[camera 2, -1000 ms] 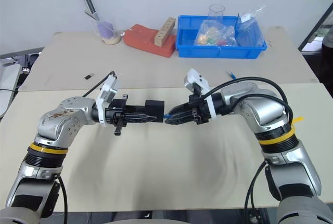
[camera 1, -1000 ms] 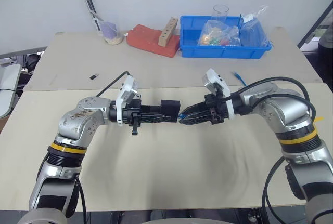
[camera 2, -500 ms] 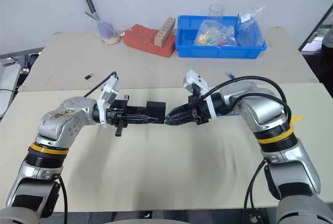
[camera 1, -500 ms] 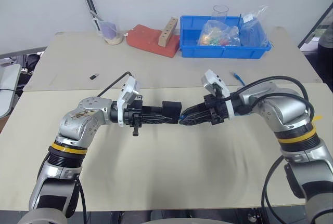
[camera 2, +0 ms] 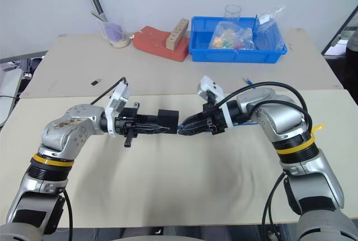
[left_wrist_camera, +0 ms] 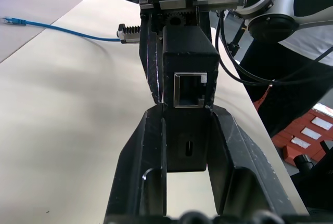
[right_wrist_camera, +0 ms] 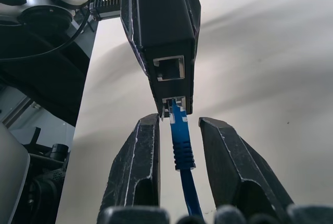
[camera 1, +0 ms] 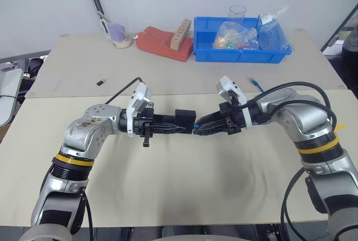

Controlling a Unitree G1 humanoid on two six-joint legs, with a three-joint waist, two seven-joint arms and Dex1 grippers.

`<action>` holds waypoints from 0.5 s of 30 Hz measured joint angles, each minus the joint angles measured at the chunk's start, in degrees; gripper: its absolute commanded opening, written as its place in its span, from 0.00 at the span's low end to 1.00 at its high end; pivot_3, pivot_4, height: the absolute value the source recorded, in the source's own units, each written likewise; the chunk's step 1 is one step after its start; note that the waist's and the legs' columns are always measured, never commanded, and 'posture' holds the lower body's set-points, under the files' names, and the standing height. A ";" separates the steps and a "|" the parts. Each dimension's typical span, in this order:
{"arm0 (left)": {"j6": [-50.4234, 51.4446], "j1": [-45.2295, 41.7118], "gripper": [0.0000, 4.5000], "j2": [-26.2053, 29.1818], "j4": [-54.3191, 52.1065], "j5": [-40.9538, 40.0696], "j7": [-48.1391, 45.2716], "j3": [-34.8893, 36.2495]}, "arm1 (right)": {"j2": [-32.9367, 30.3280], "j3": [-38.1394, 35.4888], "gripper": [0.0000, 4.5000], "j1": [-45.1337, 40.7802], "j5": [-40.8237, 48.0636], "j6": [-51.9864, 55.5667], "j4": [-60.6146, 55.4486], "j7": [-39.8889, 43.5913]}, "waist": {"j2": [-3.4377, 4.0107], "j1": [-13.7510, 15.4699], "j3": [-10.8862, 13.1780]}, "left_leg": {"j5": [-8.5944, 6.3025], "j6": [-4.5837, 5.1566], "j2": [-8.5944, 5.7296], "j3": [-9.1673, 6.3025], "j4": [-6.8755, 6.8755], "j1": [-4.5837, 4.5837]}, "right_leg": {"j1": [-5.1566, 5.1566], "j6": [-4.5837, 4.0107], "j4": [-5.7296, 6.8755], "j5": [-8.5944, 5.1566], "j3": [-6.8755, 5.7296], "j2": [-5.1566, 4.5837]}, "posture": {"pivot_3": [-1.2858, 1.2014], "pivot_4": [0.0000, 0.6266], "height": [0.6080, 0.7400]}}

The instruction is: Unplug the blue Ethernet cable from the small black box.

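right wrist view: the rigid small black box (right_wrist_camera: pixel 162 42), clamped by the left gripper (camera 1: pixel 180 127), is at 12 o'clock; the limp blue ethernet cable (right_wrist_camera: pixel 180 146), still plugged, is best gripped at its stiff boot between the parted right gripper (right_wrist_camera: pixel 179 167).

Bright even indoor light, soft shadows on the matte beige tabletop (camera 1: pixel 184 190), head views sharp, wrist-view backgrounds slightly soft
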 measured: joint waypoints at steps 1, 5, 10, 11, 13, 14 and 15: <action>-0.01 0.00 0.12 0.00 0.00 0.01 -0.02 -0.05 | 0.00 0.02 0.32 0.00 0.00 0.00 0.00 0.02 | 0.00 0.00 0.00 | 0.00 0.00 0.00 0.00 0.00 0.00 | 0.00 0.00 0.00 0.00 0.00 0.00 | 0.52 0.24 1.00; -0.05 0.00 0.12 0.00 0.00 0.09 -0.04 -0.19 | 0.00 0.05 0.06 0.00 0.00 0.00 0.02 0.24 | 0.00 0.00 0.00 | 0.00 0.00 0.00 0.00 0.00 0.00 | 0.00 0.00 0.00 0.00 0.00 0.00 | 0.52 0.24 1.00; -0.06 0.01 0.12 0.01 0.01 0.16 -0.03 -0.18 | 0.00 0.25 0.01 0.00 -0.06 0.00 0.02 0.55 | 0.00 0.00 0.00 | 0.00 0.00 0.00 0.00 0.00 0.00 | 0.00 0.00 0.00 0.00 0.00 0.00 | 0.52 0.24 1.00; -0.06 0.00 0.12 0.01 0.00 0.16 -0.03 -0.18 | 0.00 0.25 0.01 0.00 -0.07 0.00 0.02 0.55 | 0.00 0.00 0.00 | 0.00 0.00 0.00 0.00 0.00 0.00 | 0.00 0.00 0.00 0.00 0.00 0.00 | 0.52 0.24 1.00; -0.06 0.01 0.12 0.01 0.01 0.16 -0.03 -0.18 | 0.00 0.25 0.01 0.00 -0.08 -0.01 0.05 0.57 | 0.00 0.00 0.00 | 0.00 0.00 0.00 0.00 0.00 0.00 | 0.00 0.00 0.00 0.00 0.00 0.00 | 0.52 0.24 1.00; -0.06 0.01 0.12 0.01 0.00 0.17 -0.03 -0.18 | 0.01 0.25 0.01 0.00 -0.09 -0.03 0.07 0.59 | 0.00 0.00 0.00 | 0.00 0.00 0.00 0.00 0.00 0.00 | 0.00 0.00 0.00 0.00 0.00 0.00 | 0.52 0.24 1.00; -0.06 0.00 0.12 0.01 0.01 0.17 -0.03 -0.18 | 0.00 0.25 0.01 0.00 -0.11 -0.08 0.08 0.61 | 0.00 0.00 0.00 | 0.00 0.00 0.00 0.00 0.00 0.00 | 0.00 0.00 0.00 0.00 0.00 0.00 | 0.52 0.24 1.00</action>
